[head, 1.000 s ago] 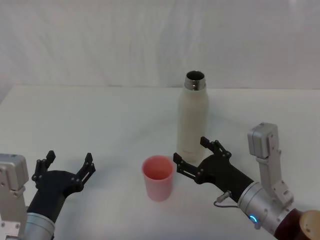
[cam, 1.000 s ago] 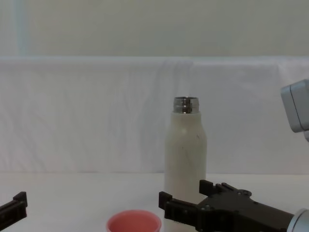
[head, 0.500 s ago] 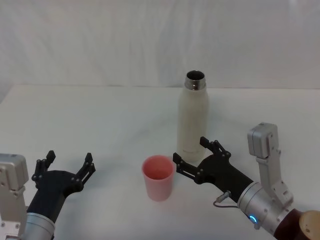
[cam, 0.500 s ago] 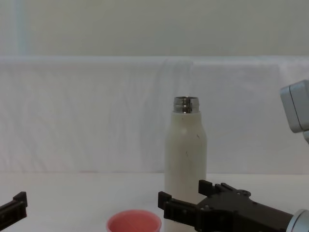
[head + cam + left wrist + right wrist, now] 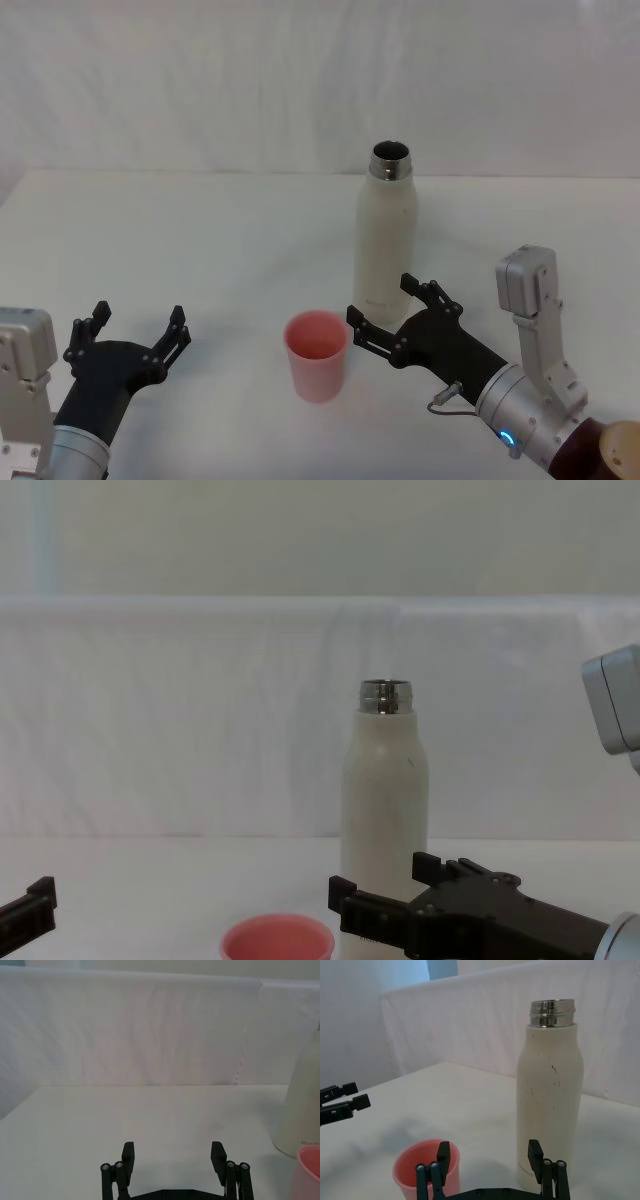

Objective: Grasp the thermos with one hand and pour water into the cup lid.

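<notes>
Two grippers were over the white table (image 5: 200,230), but neither was at work yet. The right gripper (image 5: 388,315) was low, just in front of the base of the thermos (image 5: 386,240), with its black fingers spread and the bottle not yet between them. In the right wrist view the fingertips (image 5: 535,1150) stood near the lower part of the cream body, with the steel neck (image 5: 551,1012) uncapped far above. The thermos stood upright, right of centre and farther from the robot than the cup lid (image 5: 317,354). The pink cup lid stood upright just left of the right gripper, near its left finger, and looked empty.

The step in hand seemed to be the approach before the grasp. To do it well, I think the gripper should rise a little and go forward until the body sits centred between the fingers, because a hold so near the base may let the tall bottle tip. It should also keep away from the cup lid, which is light and close. The pour then needs a slow tilt to the left.

The left gripper (image 5: 128,335) was parked at the near left, fingers also spread, holding nothing.
</notes>
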Controlling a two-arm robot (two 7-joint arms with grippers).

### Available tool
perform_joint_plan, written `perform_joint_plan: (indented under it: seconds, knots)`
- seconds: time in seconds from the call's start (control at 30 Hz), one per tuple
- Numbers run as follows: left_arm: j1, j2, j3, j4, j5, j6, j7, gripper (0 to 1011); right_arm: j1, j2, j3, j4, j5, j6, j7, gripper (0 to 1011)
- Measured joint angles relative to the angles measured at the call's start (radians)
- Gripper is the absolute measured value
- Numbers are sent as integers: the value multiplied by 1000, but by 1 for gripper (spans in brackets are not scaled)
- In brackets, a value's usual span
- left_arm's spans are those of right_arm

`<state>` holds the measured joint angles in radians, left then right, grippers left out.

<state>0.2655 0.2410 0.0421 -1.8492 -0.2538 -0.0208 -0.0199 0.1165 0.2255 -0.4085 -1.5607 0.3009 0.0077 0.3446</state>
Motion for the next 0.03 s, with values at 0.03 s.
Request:
perform_joint_plan:
  seconds: [0.03]
  knots:
    - [0,0,0,0,0,0,0,1001,0,0,0,0,0,0,0,1003]
